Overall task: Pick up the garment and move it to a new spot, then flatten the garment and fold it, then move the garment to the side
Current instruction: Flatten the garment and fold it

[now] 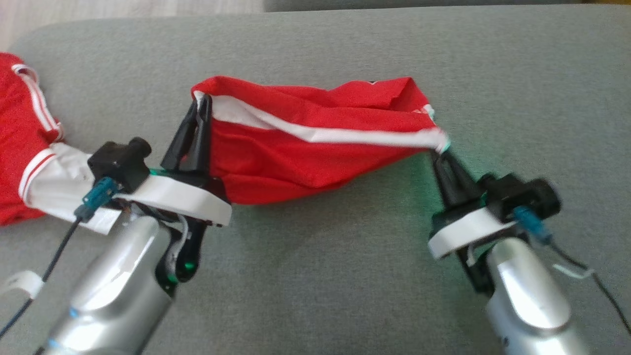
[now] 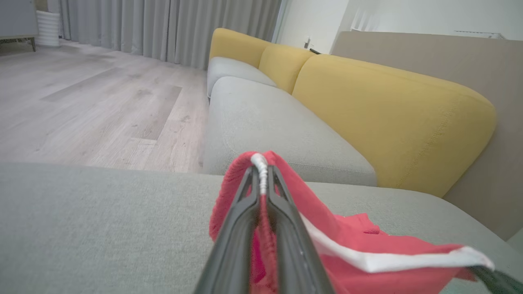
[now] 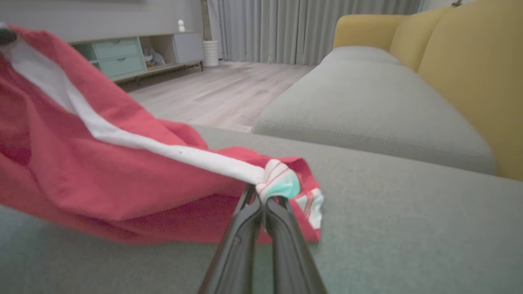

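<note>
A red garment (image 1: 315, 143) with a white band hangs stretched between my two grippers, just above the grey cushion (image 1: 345, 276). My left gripper (image 1: 202, 106) is shut on its left corner; in the left wrist view that gripper (image 2: 261, 173) pinches the white hem, red cloth (image 2: 347, 249) trailing to the right. My right gripper (image 1: 438, 150) is shut on the bunched white right end. In the right wrist view its closed tips (image 3: 265, 200) clamp that white knot (image 3: 278, 181), and the garment (image 3: 102, 179) sags to the left.
A second red and white garment (image 1: 24, 148) lies at the cushion's left edge, beside my left arm. Yellow backrests (image 2: 388, 118) and further grey seat cushions (image 2: 269, 122) lie beyond. Wooden floor (image 2: 90, 102), curtains and a low cabinet (image 3: 135, 53) are in the background.
</note>
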Robot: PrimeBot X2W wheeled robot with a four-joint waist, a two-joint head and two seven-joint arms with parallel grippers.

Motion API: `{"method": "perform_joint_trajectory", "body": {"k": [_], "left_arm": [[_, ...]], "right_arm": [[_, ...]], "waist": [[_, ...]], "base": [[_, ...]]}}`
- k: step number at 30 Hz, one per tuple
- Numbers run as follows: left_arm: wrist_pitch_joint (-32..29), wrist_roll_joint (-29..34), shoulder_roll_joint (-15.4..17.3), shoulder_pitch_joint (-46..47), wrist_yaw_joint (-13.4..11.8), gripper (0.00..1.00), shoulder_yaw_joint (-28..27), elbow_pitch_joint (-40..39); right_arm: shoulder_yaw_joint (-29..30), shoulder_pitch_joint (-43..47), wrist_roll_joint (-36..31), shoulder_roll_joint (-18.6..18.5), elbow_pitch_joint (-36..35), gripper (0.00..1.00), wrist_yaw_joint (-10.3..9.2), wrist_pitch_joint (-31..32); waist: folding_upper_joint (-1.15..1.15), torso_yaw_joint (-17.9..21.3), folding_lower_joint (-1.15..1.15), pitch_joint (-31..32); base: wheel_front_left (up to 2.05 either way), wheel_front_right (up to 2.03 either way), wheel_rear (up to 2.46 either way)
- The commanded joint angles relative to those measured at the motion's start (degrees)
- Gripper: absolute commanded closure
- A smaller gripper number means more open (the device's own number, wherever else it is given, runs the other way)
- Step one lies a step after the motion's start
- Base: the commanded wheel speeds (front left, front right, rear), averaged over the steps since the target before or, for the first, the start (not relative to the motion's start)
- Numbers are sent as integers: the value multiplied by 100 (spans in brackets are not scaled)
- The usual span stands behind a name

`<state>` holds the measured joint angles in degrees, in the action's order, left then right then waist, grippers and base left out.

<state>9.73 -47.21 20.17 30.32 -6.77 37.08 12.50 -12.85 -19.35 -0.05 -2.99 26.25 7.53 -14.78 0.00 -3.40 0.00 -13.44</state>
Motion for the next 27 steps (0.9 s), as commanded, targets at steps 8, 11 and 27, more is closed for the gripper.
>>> {"method": "perform_joint_trajectory", "body": {"k": [8,11,27], "left_arm": [[-57,657,463,1530,325,100,-84,-445],[200,926,285,2347,647,100,-66,-287],[525,1544,-428,2814,1409,100,-506,255]], "right_arm": [[774,-1073,59,11,-1229,100,-4,-22],[1118,-1894,25,-131,-1259,100,-4,-22],[1802,-2847,87,-1197,-1840,100,-4,-22]], "waist": [[0,347,0,-158],[0,441,0,-332],[0,745,0,-555]], "base": [[0,0,0],[0,0,0],[0,0,0]]}}
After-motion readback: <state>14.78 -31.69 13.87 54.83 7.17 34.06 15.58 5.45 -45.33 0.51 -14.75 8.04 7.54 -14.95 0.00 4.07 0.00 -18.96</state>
